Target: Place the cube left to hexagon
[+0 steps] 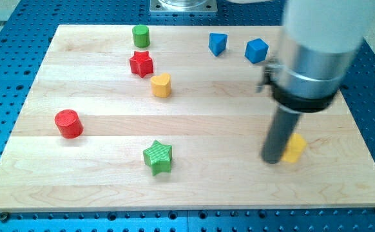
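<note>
My tip [272, 160] touched the yellow block [295, 149] from the view's left, low on the tabletop [97, 180]; the blue cube [256, 50] sat well above. No fingers showed.

Pale, smooth wooden board [194, 187], visible grain

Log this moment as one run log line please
tip touching yellow block, on its left | blue cube at top, untouched | wooden board
</note>
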